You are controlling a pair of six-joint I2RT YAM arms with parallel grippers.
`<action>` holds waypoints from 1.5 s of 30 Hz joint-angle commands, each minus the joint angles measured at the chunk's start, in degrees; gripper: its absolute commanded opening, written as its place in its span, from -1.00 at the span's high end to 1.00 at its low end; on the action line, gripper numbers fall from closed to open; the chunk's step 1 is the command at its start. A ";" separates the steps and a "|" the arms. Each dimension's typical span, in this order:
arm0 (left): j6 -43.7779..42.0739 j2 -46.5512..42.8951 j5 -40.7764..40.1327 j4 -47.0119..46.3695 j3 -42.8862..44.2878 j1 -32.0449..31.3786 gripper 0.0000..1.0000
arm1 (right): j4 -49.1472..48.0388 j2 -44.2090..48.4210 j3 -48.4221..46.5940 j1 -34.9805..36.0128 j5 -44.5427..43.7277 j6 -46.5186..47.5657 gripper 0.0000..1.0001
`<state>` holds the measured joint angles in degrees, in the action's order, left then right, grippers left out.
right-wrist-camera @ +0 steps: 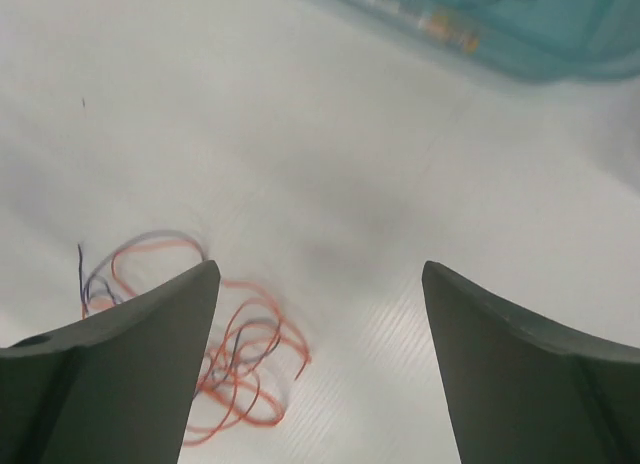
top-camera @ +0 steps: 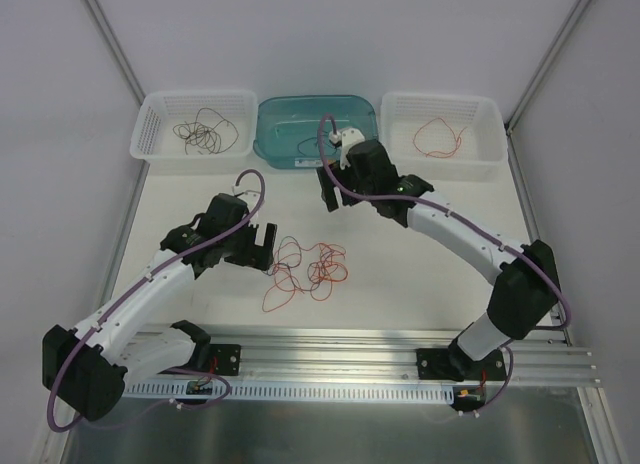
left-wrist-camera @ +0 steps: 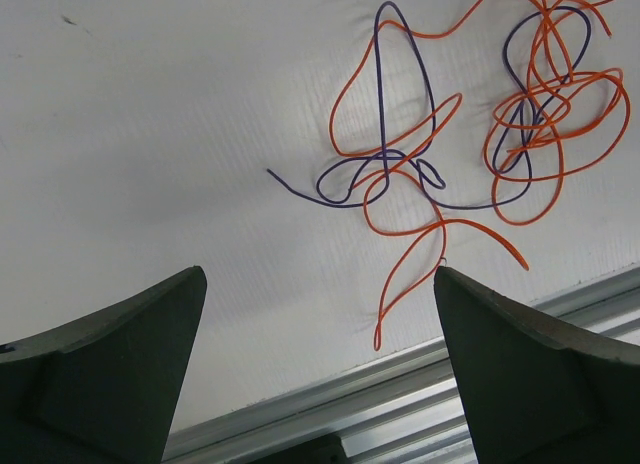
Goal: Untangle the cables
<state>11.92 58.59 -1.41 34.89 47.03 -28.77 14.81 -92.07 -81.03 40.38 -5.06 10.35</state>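
Orange and dark cables (top-camera: 305, 269), thin as hair, lying in a loose tangle near the middle of the top view, on the white table (top-camera: 420, 284). More already sorted: dark ones in the upper-left basket (top-camera: 145, 124), an orange one in the upper-right basket (top-camera: 490, 109). Left gripper (top-camera: 264, 246) just left of the tangle, fingers spread wide, holding nothing. Right gripper (top-camera: 328, 198) higher in that view, close to the teal tub (top-camera: 265, 124), also spread wide and empty. Neither touching the cables yet.

Plenty to go wrong from here. Could pinch two or three strands at once, with so many loops crossing at the upper right of the left wrist view. Would then pull the knot tighter, not looser. Could close on nothing at all, with strands so thin and flat on the table. Could drag the whole heap along by grabbing with one gripper only. Could push the loose orange end at the bottom of that view onto the metal rail (left-wrist-camera: 400, 394) and snag it there.
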 commanded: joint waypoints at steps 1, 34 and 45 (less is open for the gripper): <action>-1.81 -0.14 5.10 -1.32 -0.27 0.39 -0.98 | 4.09 3.21 8.33 3.38 -1.27 -10.16 -0.74; -3.40 -4.19 7.38 -2.73 -1.76 0.30 -0.98 | 1.80 -9.45 19.51 17.80 -19.45 -27.57 0.91; 3.61 -3.66 11.10 -4.05 -3.34 -5.04 -0.98 | 10.07 1.89 27.15 15.35 -25.70 -29.95 0.99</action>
<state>11.18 54.68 8.78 32.16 44.58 -30.92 21.43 -94.56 -55.88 56.66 -27.22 -17.82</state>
